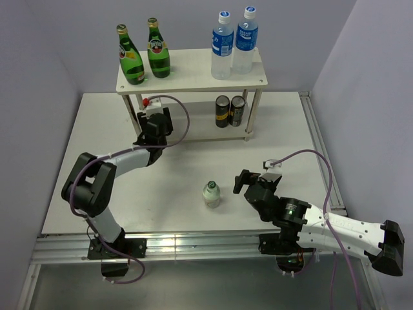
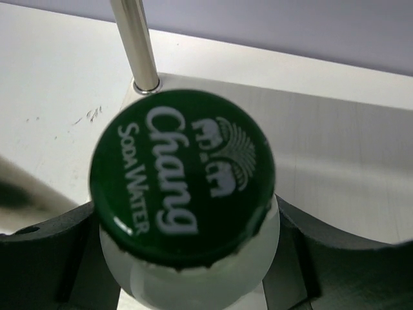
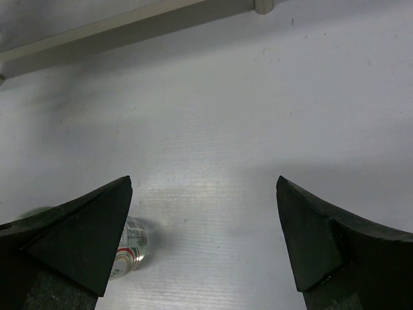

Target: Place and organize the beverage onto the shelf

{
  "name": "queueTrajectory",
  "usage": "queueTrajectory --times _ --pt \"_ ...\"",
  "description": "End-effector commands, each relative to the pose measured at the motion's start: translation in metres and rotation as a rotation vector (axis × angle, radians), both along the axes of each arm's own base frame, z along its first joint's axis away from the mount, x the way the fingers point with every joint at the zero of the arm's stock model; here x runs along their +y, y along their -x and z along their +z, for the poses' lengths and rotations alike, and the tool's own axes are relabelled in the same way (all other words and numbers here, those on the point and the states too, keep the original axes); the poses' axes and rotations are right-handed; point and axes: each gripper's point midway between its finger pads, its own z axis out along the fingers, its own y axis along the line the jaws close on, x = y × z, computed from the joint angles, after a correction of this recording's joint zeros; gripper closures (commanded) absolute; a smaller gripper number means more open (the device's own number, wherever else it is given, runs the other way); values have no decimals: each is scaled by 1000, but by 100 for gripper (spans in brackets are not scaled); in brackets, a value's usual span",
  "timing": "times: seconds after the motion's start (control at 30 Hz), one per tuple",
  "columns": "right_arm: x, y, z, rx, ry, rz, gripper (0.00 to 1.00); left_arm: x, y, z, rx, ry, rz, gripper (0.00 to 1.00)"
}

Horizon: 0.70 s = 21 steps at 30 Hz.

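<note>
Two dark cans point(image 1: 223, 111) stand side by side; white table point(image 1: 284, 135); pale walls point(image 1: 39, 51).

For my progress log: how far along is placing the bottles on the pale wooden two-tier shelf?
Done: two green glass bottles and two clear plastic blue-labelled bottles stand on the shelf's top board. In hand: the left gripper holds a small clear green-capped bottle by the lower board. Left: a second small bottle stands on the white table near the open right gripper.
</note>
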Motion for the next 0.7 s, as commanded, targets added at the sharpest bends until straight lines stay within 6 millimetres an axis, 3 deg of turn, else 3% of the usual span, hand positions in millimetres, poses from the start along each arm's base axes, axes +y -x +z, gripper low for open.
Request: queueTrajectory --times 0.0,0.17,0.23,0.37,0.5,0.53,0.67 --pt "3 -4 12 -34 -33 -20 0 0 -30 78 -240 118 50 100" --pt "3 -5 11 -33 -32 -20 0 7 -41 68 -224 114 68 98" --pt "3 -5 12 -32 -32 -20 0 9 -44 64 -216 109 73 90" --pt "3 -5 11 -31 -27 -23 0 11 -48 59 -204 106 76 82" --pt "3 -5 11 -30 -27 -24 0 11 -50 52 -189 98 69 56" --pt "3 -5 11 -30 -27 -24 0 11 -50 52 -189 98 67 38" --pt "3 -5 11 -30 -25 -26 0 9 -50 48 -177 100 54 22"
